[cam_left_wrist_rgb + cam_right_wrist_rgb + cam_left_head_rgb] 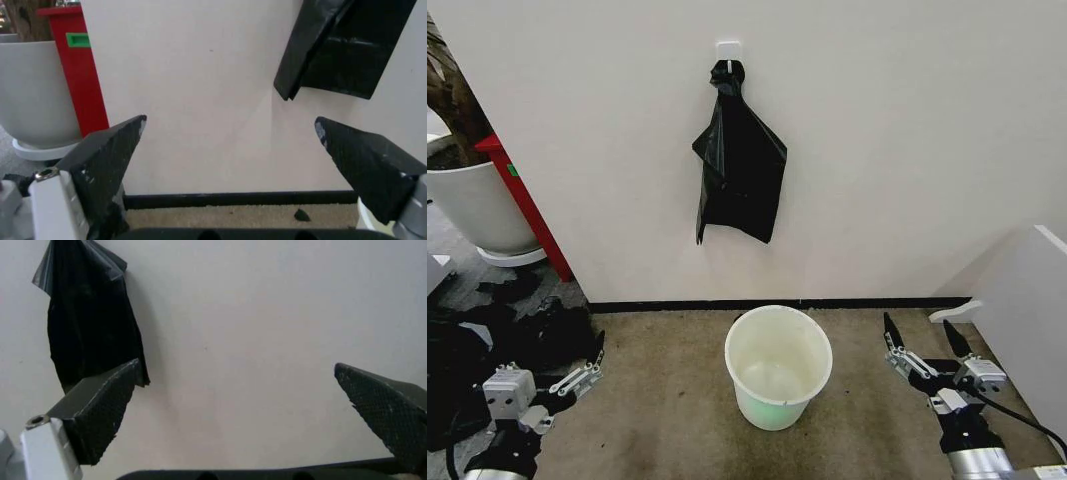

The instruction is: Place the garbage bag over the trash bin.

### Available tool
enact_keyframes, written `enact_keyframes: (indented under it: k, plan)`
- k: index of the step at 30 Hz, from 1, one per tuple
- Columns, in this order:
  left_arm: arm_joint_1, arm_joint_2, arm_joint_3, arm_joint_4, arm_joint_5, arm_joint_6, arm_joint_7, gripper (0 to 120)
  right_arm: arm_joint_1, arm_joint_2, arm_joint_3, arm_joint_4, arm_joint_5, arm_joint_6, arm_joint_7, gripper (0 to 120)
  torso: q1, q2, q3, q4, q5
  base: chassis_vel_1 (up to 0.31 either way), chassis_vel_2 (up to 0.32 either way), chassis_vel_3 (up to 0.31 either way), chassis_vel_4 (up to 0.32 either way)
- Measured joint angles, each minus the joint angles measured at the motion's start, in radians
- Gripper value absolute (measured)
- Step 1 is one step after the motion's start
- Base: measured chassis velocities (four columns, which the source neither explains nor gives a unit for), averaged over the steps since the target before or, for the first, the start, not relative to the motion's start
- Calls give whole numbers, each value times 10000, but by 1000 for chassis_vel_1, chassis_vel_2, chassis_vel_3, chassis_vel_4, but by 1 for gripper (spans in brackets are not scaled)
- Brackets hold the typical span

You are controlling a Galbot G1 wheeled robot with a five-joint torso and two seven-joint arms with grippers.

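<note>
The garbage bag [739, 170], glossy black and wrinkled, hangs from a white hook on the wall, well above the floor. It also appears in the left wrist view [347, 45] and the right wrist view [87, 325]. Directly below it on the carpet stands the trash bin [772, 408], a round white bucket, upright and with nothing inside. My left gripper [587, 368] is low at the bin's left, open and holding nothing [230, 135]. To the bin's right, at about the same height, my right gripper [924, 340] is open with nothing in it [237, 385].
A large white planter [472, 200] with a plant stands at the far left beside a red post [527, 200]. Bulky black bundles [487, 340] lie on the floor at the left. A white panel [1027, 320] leans in at the right. Carpet surrounds the bin.
</note>
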Motion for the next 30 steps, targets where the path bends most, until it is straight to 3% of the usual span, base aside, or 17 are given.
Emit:
enact_keyframes:
  k: [30]
  plan:
    - [0, 0, 0, 0, 0, 0, 0, 100, 0, 0, 0, 0, 0, 0, 0, 100, 0, 0, 0, 0, 0, 0, 0, 0, 0]
